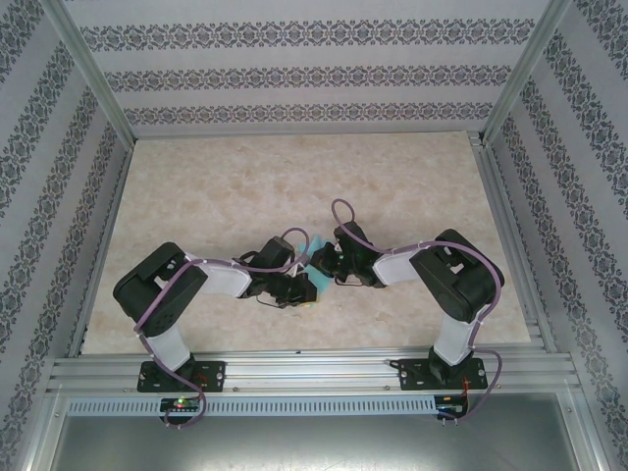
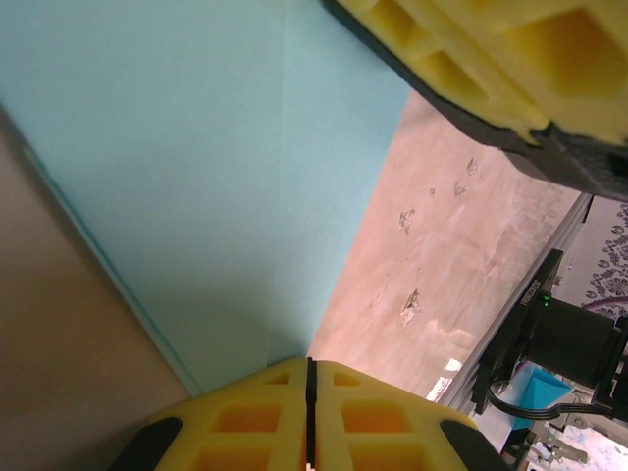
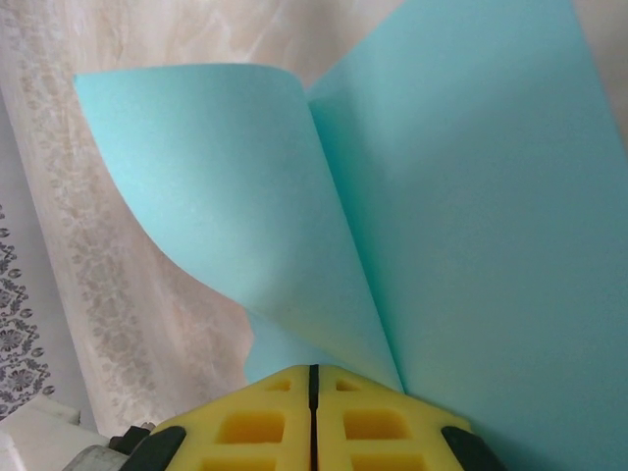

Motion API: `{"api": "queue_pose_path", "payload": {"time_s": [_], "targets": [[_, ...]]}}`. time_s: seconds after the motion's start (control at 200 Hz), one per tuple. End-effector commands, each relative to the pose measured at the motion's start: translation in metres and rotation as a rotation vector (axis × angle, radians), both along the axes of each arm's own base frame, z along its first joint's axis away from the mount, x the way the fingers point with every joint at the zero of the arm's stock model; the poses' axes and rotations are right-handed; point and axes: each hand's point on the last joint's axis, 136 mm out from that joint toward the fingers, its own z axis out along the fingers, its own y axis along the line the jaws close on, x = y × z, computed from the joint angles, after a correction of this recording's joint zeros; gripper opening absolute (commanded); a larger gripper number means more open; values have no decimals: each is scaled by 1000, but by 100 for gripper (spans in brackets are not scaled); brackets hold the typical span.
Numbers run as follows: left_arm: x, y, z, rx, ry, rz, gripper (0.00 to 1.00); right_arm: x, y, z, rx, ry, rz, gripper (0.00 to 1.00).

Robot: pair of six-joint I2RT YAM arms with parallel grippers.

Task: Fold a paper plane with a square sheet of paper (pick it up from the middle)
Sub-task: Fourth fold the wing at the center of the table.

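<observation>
While the left gripper (image 2: 307,371) pinches the square sheet of paper (image 2: 196,177), the right gripper (image 3: 314,378) pinches its fold.

1. We note a table (image 1: 245,186) with a pale beige marbled top and faint darker veining
2. Aluminium rails (image 1: 314,368) frame its edges, broadest along the near side
3. Near the middle sits the teal square sheet of paper (image 1: 319,251), one flap curled upward; we cannot tell whether any part lies flat on the top
4. Small dark specks (image 2: 407,221) mark the surface beside the sheet
</observation>
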Motion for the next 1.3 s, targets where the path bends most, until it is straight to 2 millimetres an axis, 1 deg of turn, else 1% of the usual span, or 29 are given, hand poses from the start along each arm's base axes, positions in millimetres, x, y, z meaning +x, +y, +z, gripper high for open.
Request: {"api": "queue_pose_path", "payload": {"time_s": [0.0,0.23,0.305,0.405,0.485,0.535,0.625,0.724,0.779,0.829,0.889,0.994,1.059,1.124,1.234,1.294], "targets": [[-65,40,-43,196,248,-23,11,-53,-55,-77,-263,236,-26,8],[-77,50,-36,191,249,-10,11,-57,-56,-79,-274,249,-56,8],[-80,55,-33,198,243,-7,11,-59,-53,-80,-275,257,-79,7],[-82,64,-29,227,227,16,10,-63,-53,-83,-291,272,-139,7],[-80,72,-20,245,197,58,9,-64,-56,-86,-295,281,-198,7],[-76,77,-10,245,157,88,9,-63,-56,-86,-291,281,-225,7],[-65,85,12,210,87,154,11,-60,-54,-80,-289,260,-256,7],[-40,88,37,135,9,234,17,-60,-58,-72,-330,233,-275,7],[-23,83,50,87,-36,258,21,-61,-61,-67,-346,216,-282,8],[-8,75,61,48,-63,262,22,-60,-62,-63,-347,202,-278,8],[10,61,68,23,-81,258,22,-59,-62,-60,-350,193,-268,9],[38,39,71,-26,-79,273,19,-58,-56,-61,-334,201,-241,9],[50,31,69,-50,-81,299,19,-58,-52,-63,-318,210,-234,9],[56,28,63,-39,-66,309,19,-58,-51,-65,-310,217,-233,9],[58,23,52,-31,-40,307,19,-57,-51,-64,-309,217,-233,9],[59,18,50,-44,-32,303,19,-57,-51,-65,-312,217,-233,9]]}}
